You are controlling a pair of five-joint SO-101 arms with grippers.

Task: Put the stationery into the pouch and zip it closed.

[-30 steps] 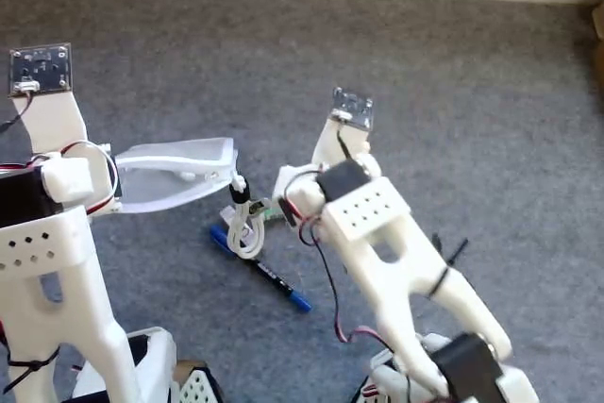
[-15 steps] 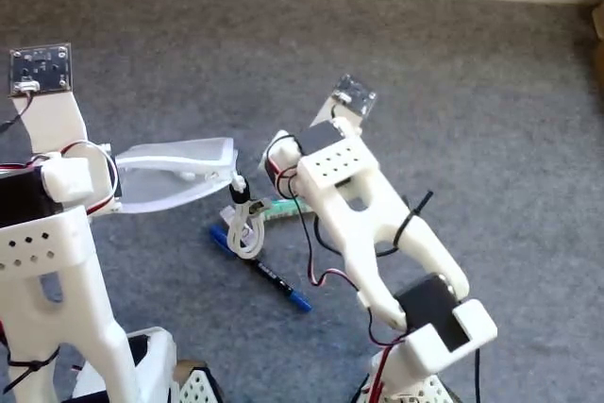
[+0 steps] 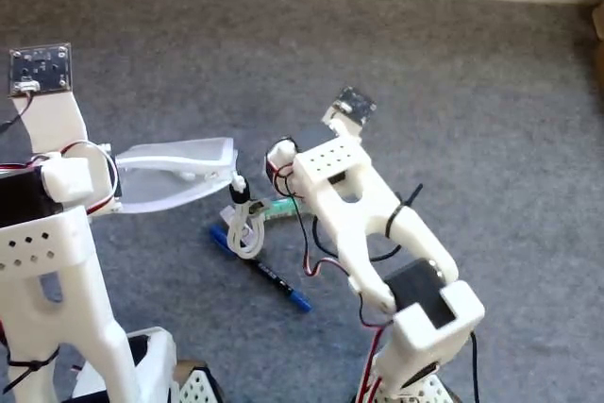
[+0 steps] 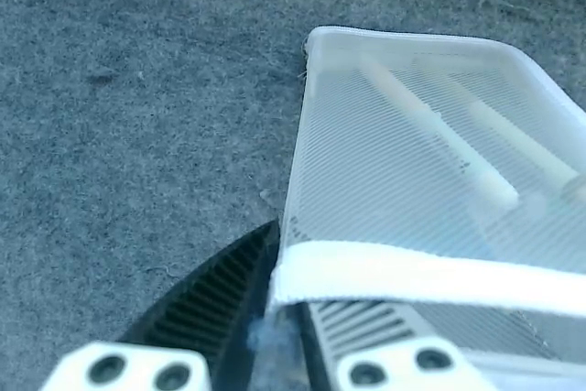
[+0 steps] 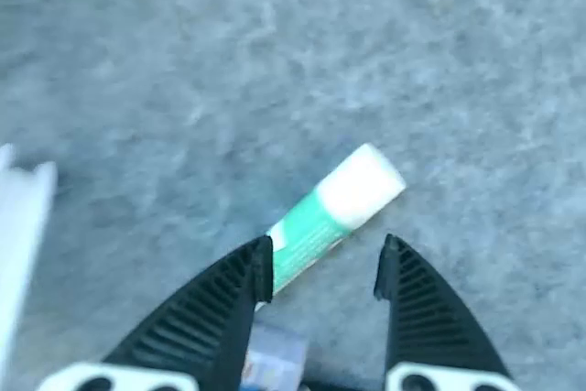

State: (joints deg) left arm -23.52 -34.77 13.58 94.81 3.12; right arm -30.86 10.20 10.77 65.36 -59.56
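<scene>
Translucent white mesh pouch (image 4: 412, 162) at left, its edge pinched in the closed left gripper (image 4: 279, 258), green-and-white glue stick (image 5: 334, 208) on grey carpet (image 3: 472, 92) just right of the pouch, beneath the partly open, empty right gripper (image 5: 322, 254), blue pen (image 3: 269, 276) nearer.

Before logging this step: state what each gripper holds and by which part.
Left gripper holds the mesh pouch by its white edge band. Right gripper holds nothing; its jaws stand open over the green-and-white stick.

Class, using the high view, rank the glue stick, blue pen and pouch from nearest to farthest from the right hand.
1. Glue stick, between the open fingers of the right hand.
2 and 3. Pouch, off to the left, and blue pen, lower in the view: too close to call.
</scene>
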